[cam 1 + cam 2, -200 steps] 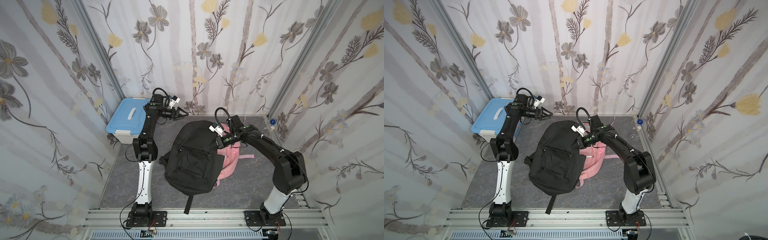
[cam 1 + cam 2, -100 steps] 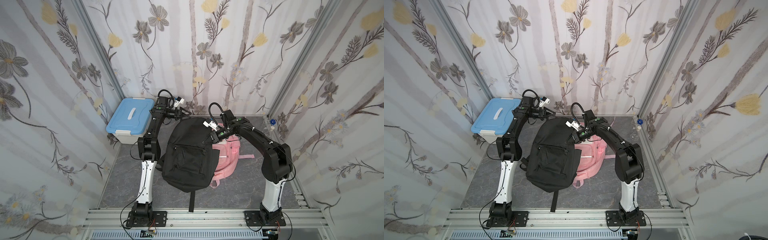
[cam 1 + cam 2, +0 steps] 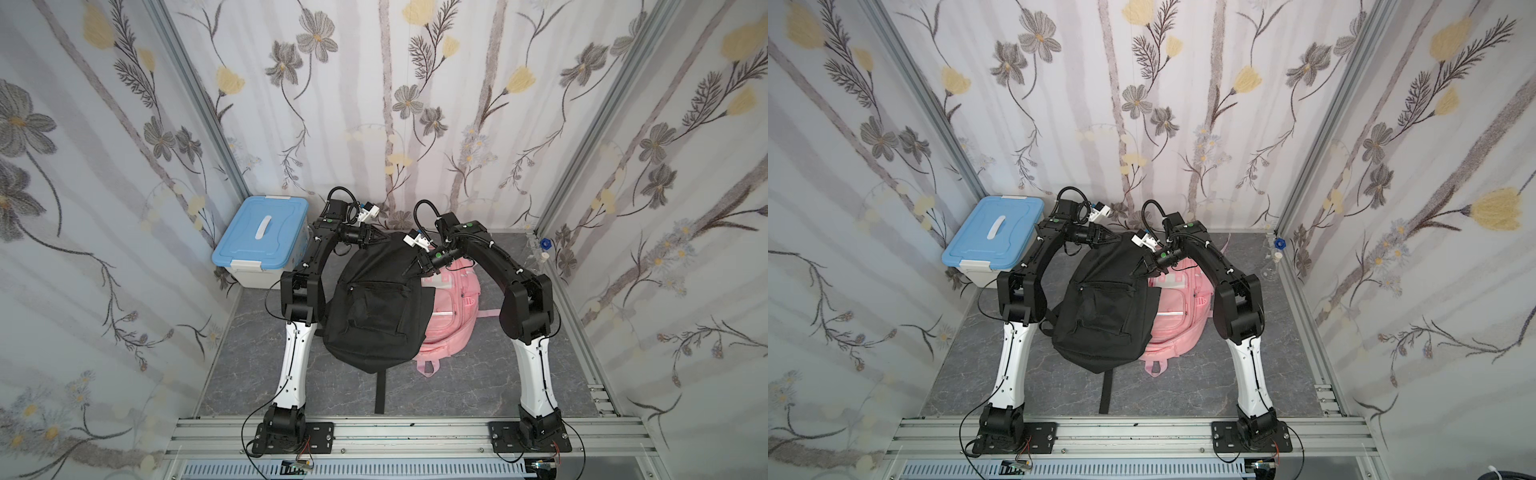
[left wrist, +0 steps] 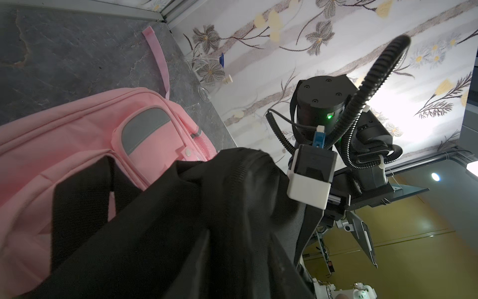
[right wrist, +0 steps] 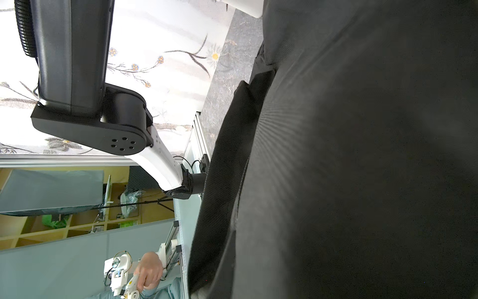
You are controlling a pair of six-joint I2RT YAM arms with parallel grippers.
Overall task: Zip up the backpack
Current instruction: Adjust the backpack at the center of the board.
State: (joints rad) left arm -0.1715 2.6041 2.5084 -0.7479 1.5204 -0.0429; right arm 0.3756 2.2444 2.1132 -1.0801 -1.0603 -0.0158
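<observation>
Draping partly over a pink backpack point(image 3: 453, 311) on the grey floor point(image 3: 249, 353), the black backpack point(image 3: 374, 316) sits between the two arms. The right gripper point(image 3: 413, 269) is pinched together on fabric at its upper right side. The left gripper point(image 3: 377, 239) meets its top edge; those jaws are still apart, but closing.

— Home, with that floral wallpaper point(image 3: 374, 104)?
— No. Robotics lab. It only lined a booth point(image 3: 586, 137) on an aluminium rail point(image 3: 395, 432); outside stood cubby shelving point(image 5: 38, 233), an operator's hand point(image 5: 148, 269) gripping a controller point(image 5: 119, 271).
</observation>
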